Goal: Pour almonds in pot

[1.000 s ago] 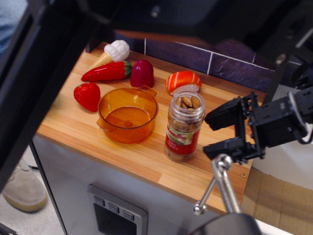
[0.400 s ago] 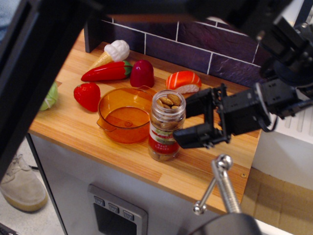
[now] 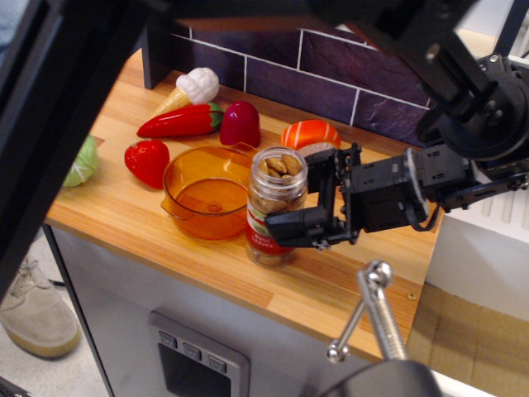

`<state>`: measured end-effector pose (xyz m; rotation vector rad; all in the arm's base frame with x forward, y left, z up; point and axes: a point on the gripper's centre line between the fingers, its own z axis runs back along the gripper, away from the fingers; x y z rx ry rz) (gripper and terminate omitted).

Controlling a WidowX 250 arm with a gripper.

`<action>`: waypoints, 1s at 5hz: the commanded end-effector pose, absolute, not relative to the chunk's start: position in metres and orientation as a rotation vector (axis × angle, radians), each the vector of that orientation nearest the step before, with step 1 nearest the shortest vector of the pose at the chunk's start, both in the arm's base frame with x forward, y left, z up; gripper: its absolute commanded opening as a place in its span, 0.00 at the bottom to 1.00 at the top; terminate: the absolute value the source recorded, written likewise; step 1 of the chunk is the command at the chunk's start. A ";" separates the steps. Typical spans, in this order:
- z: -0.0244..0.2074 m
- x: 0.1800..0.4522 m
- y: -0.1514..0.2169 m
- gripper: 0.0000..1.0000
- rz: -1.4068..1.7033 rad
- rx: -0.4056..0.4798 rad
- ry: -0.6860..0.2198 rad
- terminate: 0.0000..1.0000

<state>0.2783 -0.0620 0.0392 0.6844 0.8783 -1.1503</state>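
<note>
Item 1. Almond jar (image 3: 275, 207): clear plastic, red label, no lid visible, almonds (image 3: 281, 165) piled to the mouth. It stands upright on the wooden counter (image 3: 347, 273), just to the right of the pot and nearly touching its rim.

Item 2. Pot (image 3: 208, 192): translucent orange, round, two small side handles, empty, mouth wider than the jar's.

Item 3. Gripper (image 3: 310, 203): black, reaching in from the right at mid-jar height. Its jaws stand apart, one finger in front of the jar at label level, the other behind it; whether either pad touches the plastic yet you cannot tell from this view.

Item 4. Bystanders: strawberry (image 3: 148, 162), red pepper (image 3: 182, 121), ice cream cone, salmon sushi (image 3: 310, 135) and cabbage (image 3: 82, 162), all behind or left of the pot.

Handling notes, step in hand: grasping the jar.
- Centre the jar between the fingers before you close; an off-centre squeeze would likely shove it into the pot or tip it, and it is open and full.
- Grip on the label band, around the middle, so the jar should not swing when tilted.
- Close firmly; smooth plastic may slip.
- Lift clear of the pot rim before tilting, then turn the mouth leftward over the pot's middle, slowly, since loose nuts tend to come out in a rush.
</note>
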 end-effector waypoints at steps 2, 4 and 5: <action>0.066 0.268 -0.059 0.00 -1.204 0.580 0.620 0.00; 0.072 0.290 -0.039 0.00 -1.237 0.161 0.280 0.00; 0.069 0.304 -0.027 0.00 -1.258 -0.010 0.153 0.00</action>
